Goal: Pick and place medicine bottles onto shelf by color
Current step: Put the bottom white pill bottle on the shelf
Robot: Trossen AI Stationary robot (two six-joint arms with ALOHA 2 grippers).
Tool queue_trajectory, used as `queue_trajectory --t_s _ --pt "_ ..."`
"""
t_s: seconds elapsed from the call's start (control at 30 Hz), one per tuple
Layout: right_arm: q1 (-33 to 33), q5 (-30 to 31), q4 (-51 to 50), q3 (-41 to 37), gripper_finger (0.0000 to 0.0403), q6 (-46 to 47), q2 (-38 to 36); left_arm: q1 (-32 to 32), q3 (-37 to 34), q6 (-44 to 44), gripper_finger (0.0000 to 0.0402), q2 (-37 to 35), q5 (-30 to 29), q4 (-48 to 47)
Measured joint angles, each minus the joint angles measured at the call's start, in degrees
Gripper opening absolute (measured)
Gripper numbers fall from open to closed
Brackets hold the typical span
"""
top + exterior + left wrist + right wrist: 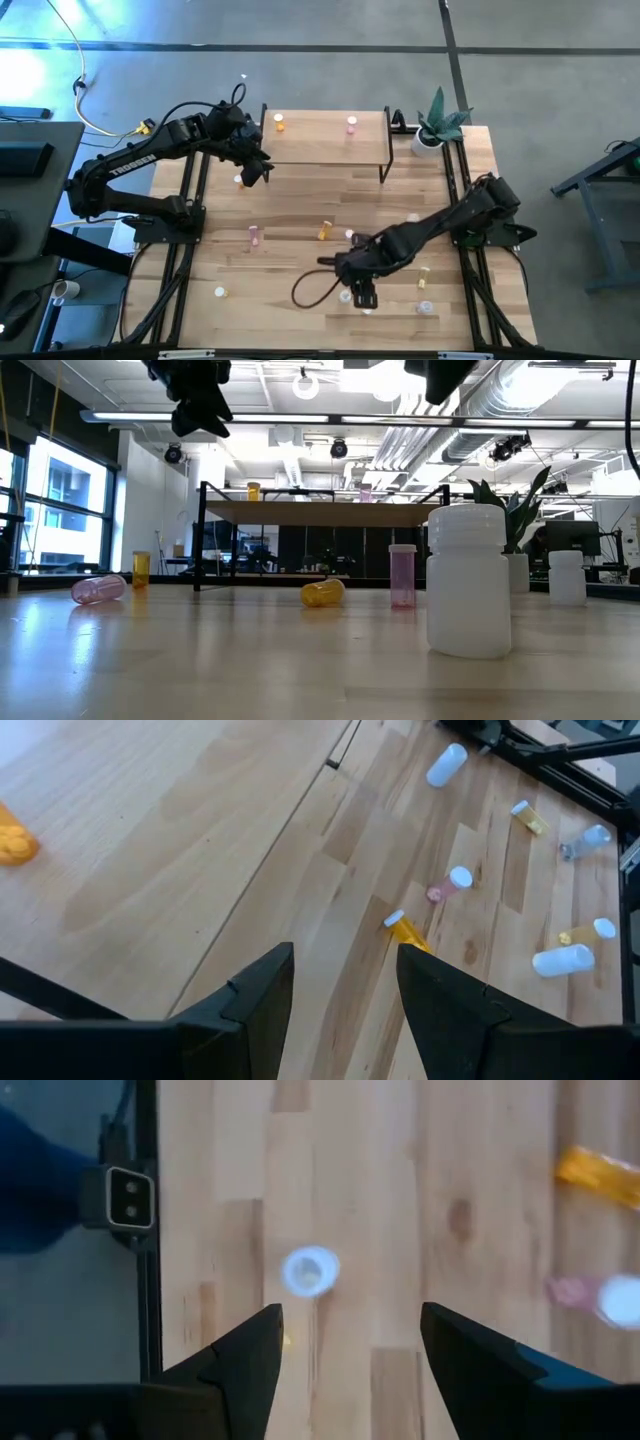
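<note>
Nearest the low cam I've got a white bottle (468, 582) standing upright at right-centre of frame, w/ a smaller white one (567, 577) further right and back. Behind those, a pink bottle (402, 575) stands upright, a yellow one (322, 593) lies on its side mid-frame, another pink one (98, 589) lies at far left beside an upright orange one (141, 568). In the top-down view my right gripper (364, 297) sits low-centre of frame, fingers spread apart, nothing between them; its wrist cam looks straight down on a white cap (309, 1270) on the tabletop between the fingers. Left gripper (252, 175) hangs at upper left, just off the shelf's (325, 148) left end, fingers apart & empty. The shelf is in the upper middle of frame, carrying an orange bottle (279, 125) near its left end and a pink bottle (352, 125) towards the right. A potted plant (438, 124) sits past the shelf's right end.
</note>
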Motion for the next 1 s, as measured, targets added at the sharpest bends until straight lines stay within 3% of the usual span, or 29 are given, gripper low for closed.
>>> queue_trajectory --t_s 0.27,1.0 --pt "3.1 0.2 6.4 0.0 0.0229 -3.6 5.6 0.0 0.0 -0.4 0.017 0.0 0.0 -0.2" --pt "4.9 4.1 7.3 -0.1 0.0229 -3.5 14.4 0.0 0.0 -1.5 0.017 0.0 0.0 -0.6"
